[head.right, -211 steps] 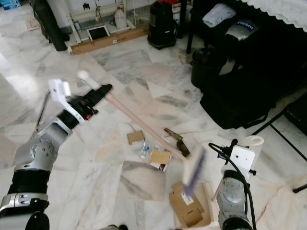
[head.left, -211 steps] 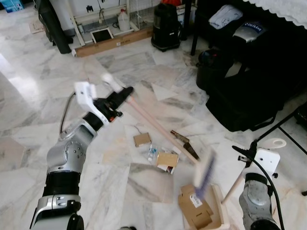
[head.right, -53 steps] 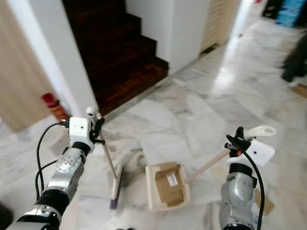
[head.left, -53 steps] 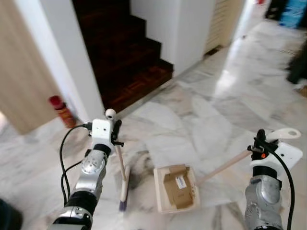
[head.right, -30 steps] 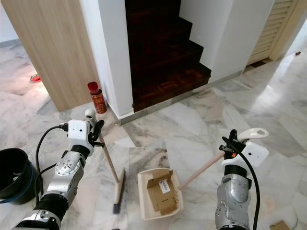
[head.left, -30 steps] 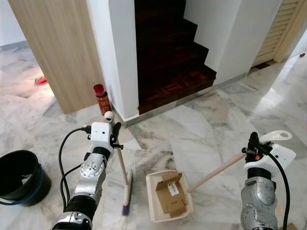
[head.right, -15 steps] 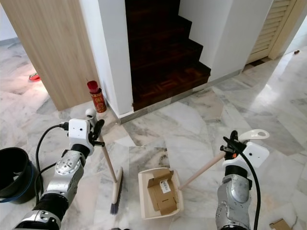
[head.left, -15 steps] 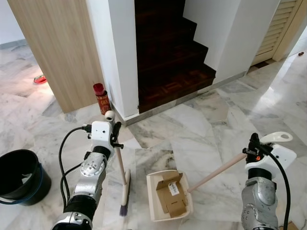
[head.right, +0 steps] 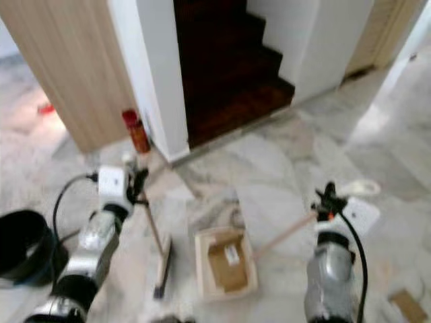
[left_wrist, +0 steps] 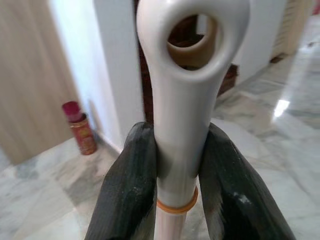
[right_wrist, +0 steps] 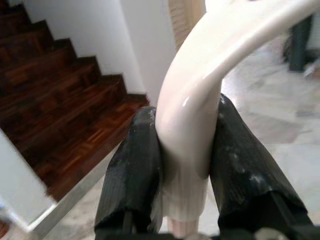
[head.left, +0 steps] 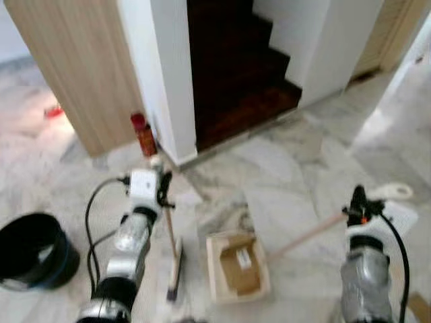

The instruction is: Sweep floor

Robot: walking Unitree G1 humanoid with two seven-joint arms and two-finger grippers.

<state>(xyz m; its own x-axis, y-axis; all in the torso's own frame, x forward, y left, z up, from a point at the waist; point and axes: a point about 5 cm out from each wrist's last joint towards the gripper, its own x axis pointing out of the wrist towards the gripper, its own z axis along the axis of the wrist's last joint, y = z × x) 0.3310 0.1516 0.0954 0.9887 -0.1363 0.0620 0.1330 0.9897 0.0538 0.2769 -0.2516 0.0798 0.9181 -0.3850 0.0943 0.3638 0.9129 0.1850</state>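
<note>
My left gripper is shut on the white top of a wooden broom handle. The broom stands nearly upright, with its head on the marble floor. In the left wrist view both black fingers clamp the white handle cap. To the right of the broom lies a cream dustpan with a flattened cardboard box in it. Its long wooden handle rises to my right gripper, which is shut on the white curved grip.
A black bucket stands at the left. A red canister sits by a white pillar and a wood panel. Dark wooden stairs rise ahead. A cardboard scrap lies at the far right.
The camera has swung from a littered room to the stairs, and the carton now lies in the dustpan. In the last half second the picture blurs and shifts; both grips hold.
</note>
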